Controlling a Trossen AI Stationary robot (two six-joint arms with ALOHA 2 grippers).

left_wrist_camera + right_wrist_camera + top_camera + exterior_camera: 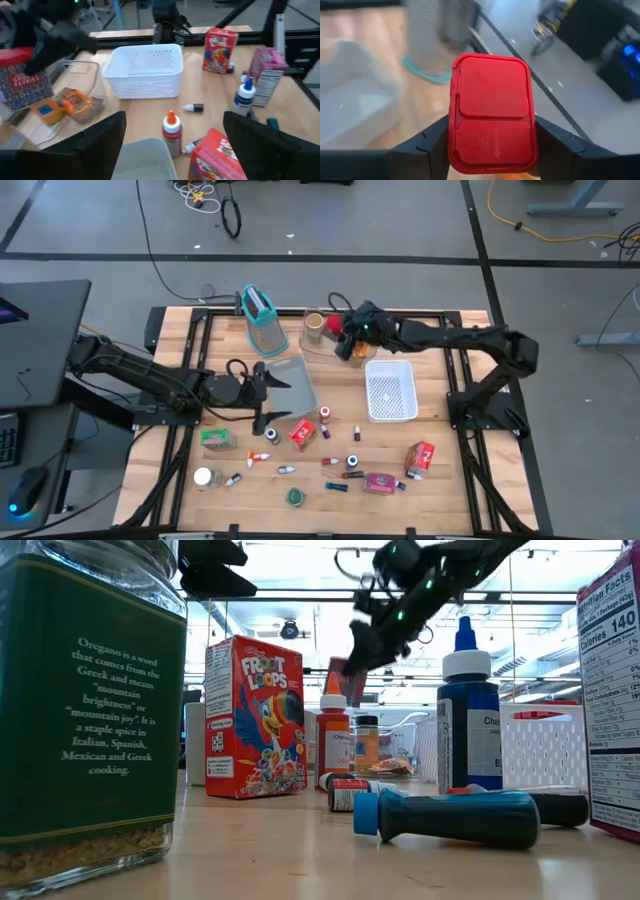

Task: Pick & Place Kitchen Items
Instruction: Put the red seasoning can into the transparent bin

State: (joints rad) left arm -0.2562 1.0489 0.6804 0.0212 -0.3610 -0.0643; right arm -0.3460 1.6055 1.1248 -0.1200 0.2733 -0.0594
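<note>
Your right gripper (492,145) grips a red-lidded tin (492,115) above the clear tray (82,95) near the tabletop's (450,490) far edge; lower it straight in, upright, then release, while the left gripper (172,150) waits open over the grey tray (292,385).

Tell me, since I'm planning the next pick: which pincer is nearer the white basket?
Right. The right pincer, shut on a red-lidded tin, hangs just beyond the white basket's far-left corner; the open left pincer sits farther off, across the grey tray.
</note>
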